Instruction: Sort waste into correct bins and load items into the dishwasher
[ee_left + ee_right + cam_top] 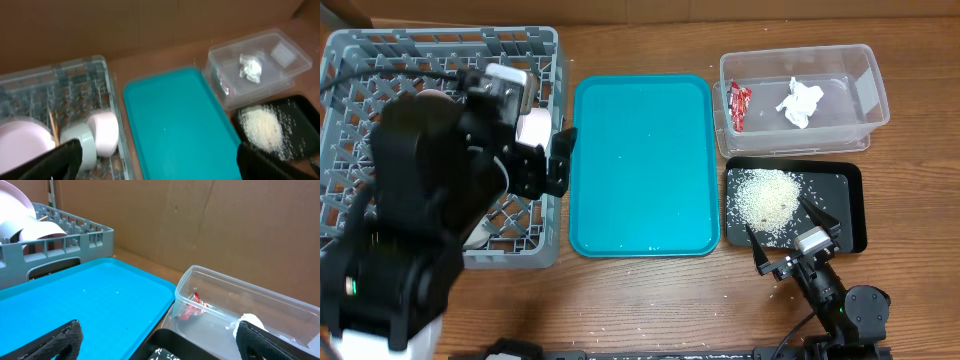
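Our left gripper (pixel 563 160) hangs with its fingers spread wide and nothing between them, over the line where the dish rack (pixel 440 38) meets the teal tray (pixel 640 165). In its wrist view the teal tray runs straight ahead under the gap. The rack sits off to one finger's side. Close to that finger we see the white cup (pixel 82 145) lying on its side, with the small bowl (pixel 106 132) tipped on edge against it. The plate (pixel 20 145) is further out, and a chopstick (pixel 52 127) stands between plate and cup. Our own arm hides much of the rack from above.

Toward the other finger and farther ahead stands the clear tub (pixel 860 110), holding the red wrapper (pixel 738 105) and the tissue (pixel 800 102), which lie apart from each other.

Our right gripper (pixel 777 220) is also parted and empty. It is held well above the near side of the black tray (pixel 840 190), with the rice (pixel 765 195) heaped just past its fingertips. A few stray grains lie on the table (pixel 650 300) around the gripper's body. The tub stands just ahead of this gripper, beyond the black tray. The teal tray stretches away on one side, and the rack stands at its far end.
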